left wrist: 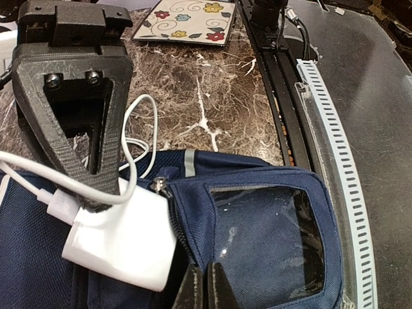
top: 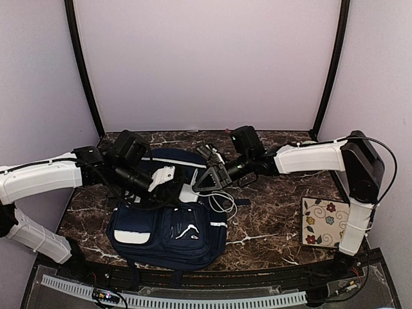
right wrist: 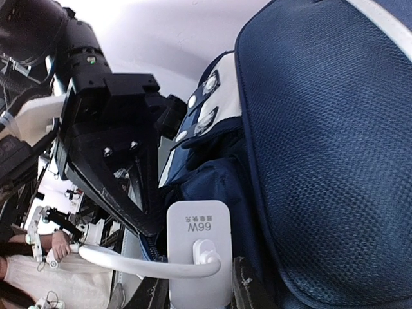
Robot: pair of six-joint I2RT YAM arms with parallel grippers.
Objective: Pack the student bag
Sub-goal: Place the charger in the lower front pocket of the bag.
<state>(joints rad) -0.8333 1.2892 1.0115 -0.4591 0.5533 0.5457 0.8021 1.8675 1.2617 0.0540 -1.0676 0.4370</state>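
The student bag (top: 166, 226), navy with white stripes, lies flat in the middle of the table. My left gripper (left wrist: 206, 288) is shut on the fabric edge of the bag's open pocket (left wrist: 257, 225), beside its zipper. My right gripper (right wrist: 199, 293) is shut on a white charger block (right wrist: 198, 248), held at the mouth of that opening. The charger (left wrist: 122, 239) rests against the pocket edge, and its white cable (top: 222, 203) trails over the bag toward the right. From above, both grippers meet over the bag's upper part, the left gripper (top: 177, 187) just left of the right gripper (top: 195, 185).
A floral-patterned card (top: 325, 222) lies on the marble table (top: 264, 219) at the right, near the right arm's base. A slotted white cable rail (left wrist: 341, 167) and black bar run along the near edge.
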